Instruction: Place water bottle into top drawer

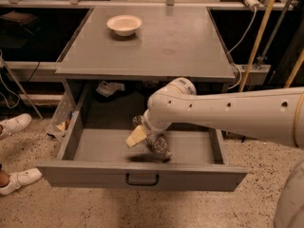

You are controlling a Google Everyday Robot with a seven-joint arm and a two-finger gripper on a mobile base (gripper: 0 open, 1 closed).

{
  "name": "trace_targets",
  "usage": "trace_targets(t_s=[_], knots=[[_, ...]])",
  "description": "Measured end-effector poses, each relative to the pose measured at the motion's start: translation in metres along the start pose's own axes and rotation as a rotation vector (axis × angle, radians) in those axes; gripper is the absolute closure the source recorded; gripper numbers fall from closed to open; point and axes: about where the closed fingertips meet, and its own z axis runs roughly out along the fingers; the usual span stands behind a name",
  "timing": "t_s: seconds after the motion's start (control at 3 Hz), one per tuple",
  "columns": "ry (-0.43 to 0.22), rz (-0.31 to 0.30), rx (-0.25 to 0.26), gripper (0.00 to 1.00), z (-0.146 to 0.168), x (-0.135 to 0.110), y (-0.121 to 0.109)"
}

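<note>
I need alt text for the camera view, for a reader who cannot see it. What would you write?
A white robot arm reaches into the open top drawer, where its gripper has released the water bottle, which lies tilted, low inside it. A white bowl stands on the grey cabinet top behind.

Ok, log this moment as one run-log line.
phase: placing | gripper: inside open top drawer, open, water bottle released | water bottle: tilted, on drawer floor | white bowl: on tabletop
</note>
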Motion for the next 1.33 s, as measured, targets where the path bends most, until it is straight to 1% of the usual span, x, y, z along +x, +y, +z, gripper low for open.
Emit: trace_targets(t_s=[0.33, 0.67, 1.0, 1.33], knots=[[-0.024, 0.056, 0.071, 0.00, -0.053, -0.016, -0.030], [-0.057, 0.086, 0.195, 0.00, -0.132, -0.026, -0.041], [-0.102, 0.124, 0.339, 0.00, -0.217, -0.025, -0.034], [-0.137, 0.136, 0.368, 0.00, -0.246, -0.028, -0.031]])
